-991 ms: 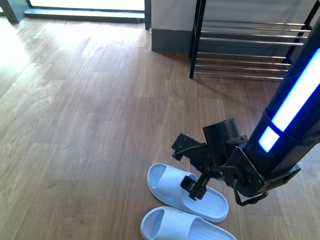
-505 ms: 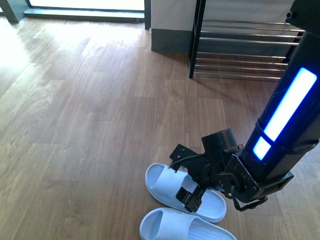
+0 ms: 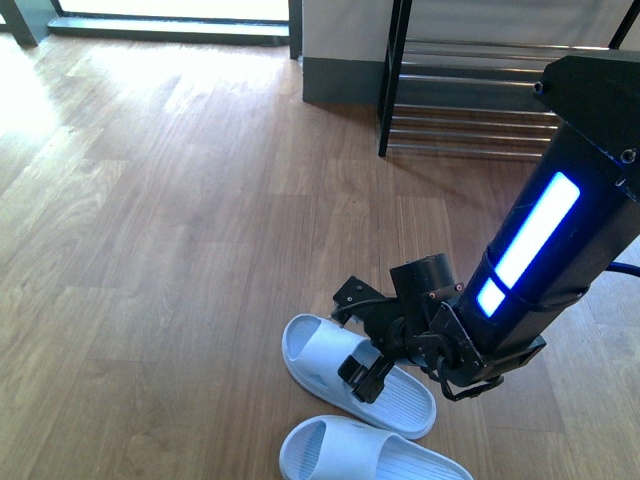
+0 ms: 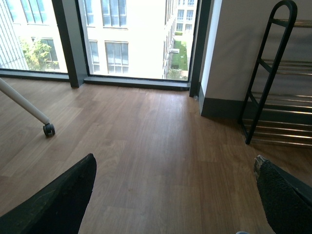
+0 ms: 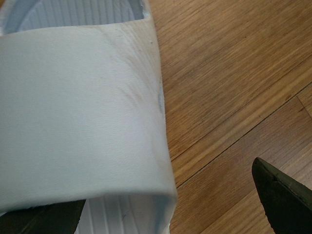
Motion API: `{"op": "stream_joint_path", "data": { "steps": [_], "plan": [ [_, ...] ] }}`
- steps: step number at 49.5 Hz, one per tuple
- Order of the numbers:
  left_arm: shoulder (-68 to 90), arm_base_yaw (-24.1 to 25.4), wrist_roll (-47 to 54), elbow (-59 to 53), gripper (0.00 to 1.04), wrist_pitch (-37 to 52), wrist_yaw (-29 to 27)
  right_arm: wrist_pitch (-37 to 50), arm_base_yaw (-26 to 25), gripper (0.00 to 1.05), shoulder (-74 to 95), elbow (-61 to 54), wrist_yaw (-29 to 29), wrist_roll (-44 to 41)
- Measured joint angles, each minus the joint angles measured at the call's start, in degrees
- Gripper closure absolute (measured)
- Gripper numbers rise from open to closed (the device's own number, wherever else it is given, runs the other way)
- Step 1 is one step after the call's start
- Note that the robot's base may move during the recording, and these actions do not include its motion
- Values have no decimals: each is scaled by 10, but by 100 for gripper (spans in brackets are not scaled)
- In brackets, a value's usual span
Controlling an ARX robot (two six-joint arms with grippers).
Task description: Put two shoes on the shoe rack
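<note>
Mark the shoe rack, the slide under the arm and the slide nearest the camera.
shoe rack (image 3: 393,80), front view, black side upright.
farther slide (image 3: 408,398), front view, ribbed footbed at the heel.
nearer slide (image 3: 410,466), front view, ribbed footbed.

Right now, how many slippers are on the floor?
2. The first slipper lies under the open right gripper; the second slipper lies beside it, nearer the robot, cut by the picture's bottom edge. None seems hidden.
</note>
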Motion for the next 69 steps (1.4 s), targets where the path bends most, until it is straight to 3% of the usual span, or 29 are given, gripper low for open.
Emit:
{"op": "stream_joint_path", "data": {
  "steps": [5,25,29,42,56,69],
  "plan": [
    [0,0,0,0,9,0,0,2,-4,14,10,15,3,8],
    [0,0,0,0,9,0,0,27,0,92,12,-3,53,31],
    [0,0,0,0,9,0,0,33,-8,103,12,-5,52,32],
    [0,0,0,0,9,0,0,55,-40,103,-9,-47,59,40],
    [0,0,0,0,9,0,0,78,-132,103,-192,-206,85,-36],
    [0,0,0,0,9,0,0,101,-173,103,-348,-319,106,-49]
  ]
}}
